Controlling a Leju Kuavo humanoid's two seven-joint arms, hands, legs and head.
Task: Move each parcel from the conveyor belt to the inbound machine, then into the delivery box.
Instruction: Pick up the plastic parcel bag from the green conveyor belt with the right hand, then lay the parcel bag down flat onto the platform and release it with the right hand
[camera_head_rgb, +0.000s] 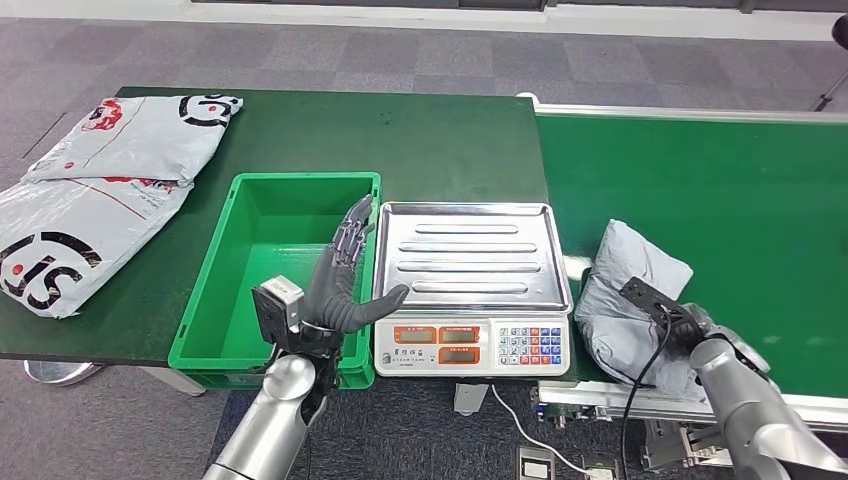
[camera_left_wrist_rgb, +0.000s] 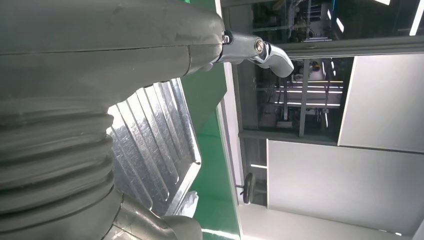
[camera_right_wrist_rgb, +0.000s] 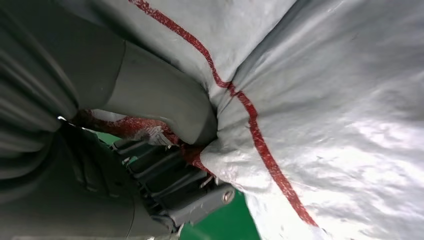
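Right hand pinches the grey parcel at the belt edge; left hand hovers spread. Probably best lifted clear, then set flat on the scale tray.

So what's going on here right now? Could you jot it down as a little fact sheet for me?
Right robot hand: grips a grey parcel at the conveyor belt's near edge
Left robot hand: open, raised between the green box and the scale
Scale: steel tray bare
Green box: nothing inside
Dark table: two more grey parcels lying at its far left
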